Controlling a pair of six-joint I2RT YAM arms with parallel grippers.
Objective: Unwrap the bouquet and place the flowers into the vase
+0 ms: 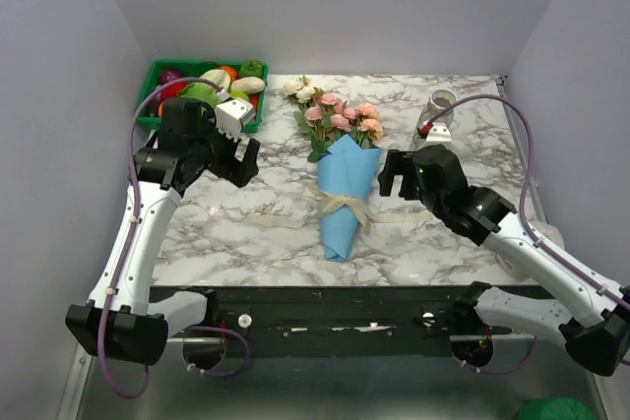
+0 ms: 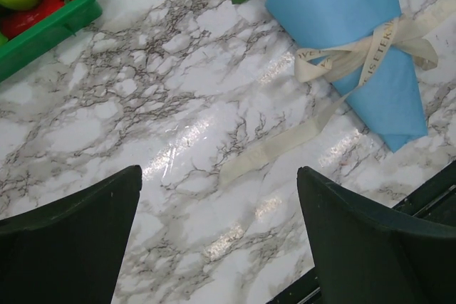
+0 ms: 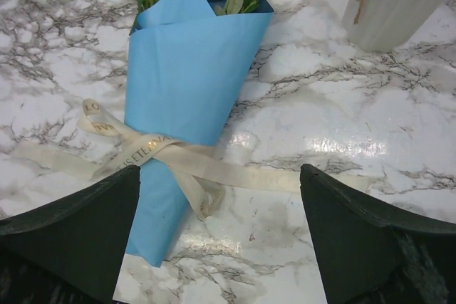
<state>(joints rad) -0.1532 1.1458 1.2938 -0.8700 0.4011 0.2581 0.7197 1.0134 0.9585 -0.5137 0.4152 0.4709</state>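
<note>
Pincers on both arms stood spread wide, pinching nothing. The right pincer (image 1: 390, 176) hung just beside the right flank of the bouquet (image 1: 344, 189), level with its beige ribbon (image 1: 346, 207). The left pincer (image 1: 243, 158) hung farther off on the other side, over bare table (image 1: 236, 228). So the bouquet lay between them, nearer the right arm. Its long axis ran near to far, with the pointed tip of the blue paper (image 1: 338, 238) toward the arm bases and the flowers (image 1: 335, 115) fanning out at the far end. The ribbon's loose tails trailed left and right across the table, so I judged either pincer could reach one. The vase (image 1: 439, 107) stood at the far right, beyond the right pincer and apart from the bouquet.
</note>
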